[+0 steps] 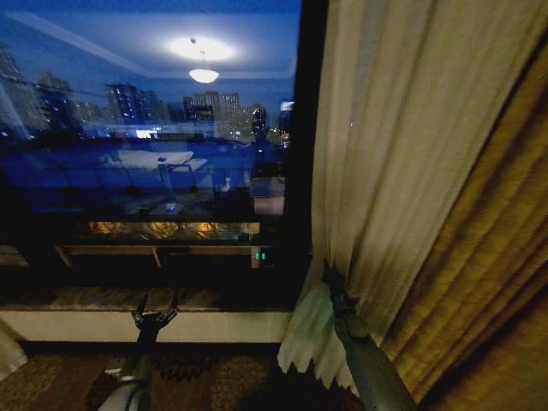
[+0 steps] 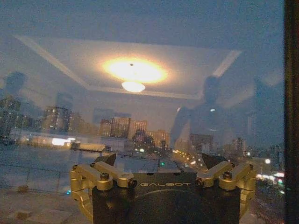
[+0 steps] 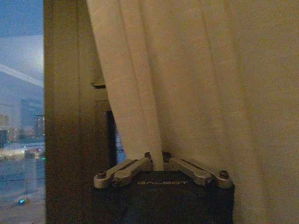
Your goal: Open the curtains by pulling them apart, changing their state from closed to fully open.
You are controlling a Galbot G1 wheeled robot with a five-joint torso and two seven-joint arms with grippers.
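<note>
Pinching a fold of the sheer curtain (image 1: 377, 171), the right pincer (image 1: 330, 281) sits at about five o'clock in the head view, fingers closed on the fabric's inner edge. That panel hangs gathered beside the golden drape (image 1: 488, 257). At seven o'clock, the left pincer (image 1: 154, 310) hangs spread apart before the bare window (image 1: 145, 128).

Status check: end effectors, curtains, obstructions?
Right end effector shut on sheer curtain edge, pulled right of window. Left end effector open, idle by sill. Nothing blocking.
</note>
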